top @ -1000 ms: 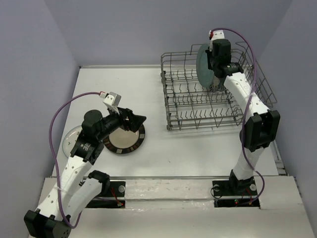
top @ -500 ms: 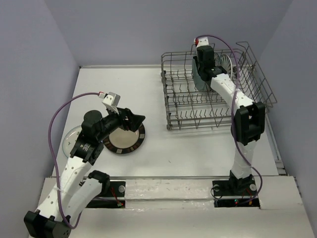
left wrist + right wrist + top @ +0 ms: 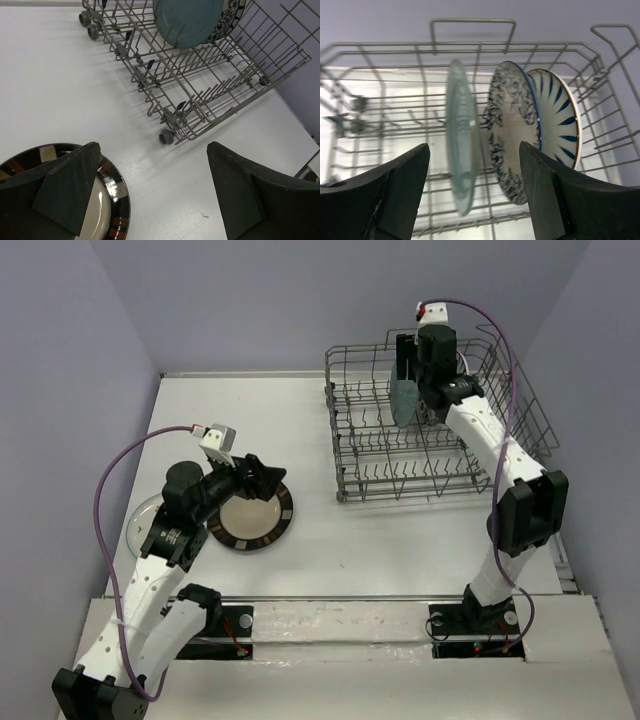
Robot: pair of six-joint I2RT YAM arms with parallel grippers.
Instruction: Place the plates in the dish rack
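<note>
The grey wire dish rack (image 3: 340,445) stands at the back right. Three plates stand upright in it: a teal plate (image 3: 462,145), a blue-floral one (image 3: 512,130) and a dark-striped one (image 3: 560,120). My right gripper (image 3: 472,150) hovers open above the teal plate (image 3: 404,402), with a finger on either side and neither touching it. On the left, my left gripper (image 3: 268,477) hangs open over the right rim of a brown-rimmed cream plate (image 3: 250,522) that lies flat on the table. In the left wrist view the space between the fingers (image 3: 65,190) holds nothing.
A pale plate (image 3: 143,520) lies flat at the far left, partly under the left arm. The rack's raised handle loops (image 3: 470,21) stand behind the plates. Rows of tines (image 3: 200,90) in the rack's near half hold nothing. Walls close in the table.
The right gripper lowered the teal plate into the rack beside the floral plate and opened, letting it go. The left gripper shifted slightly over the brown-rimmed plate.
</note>
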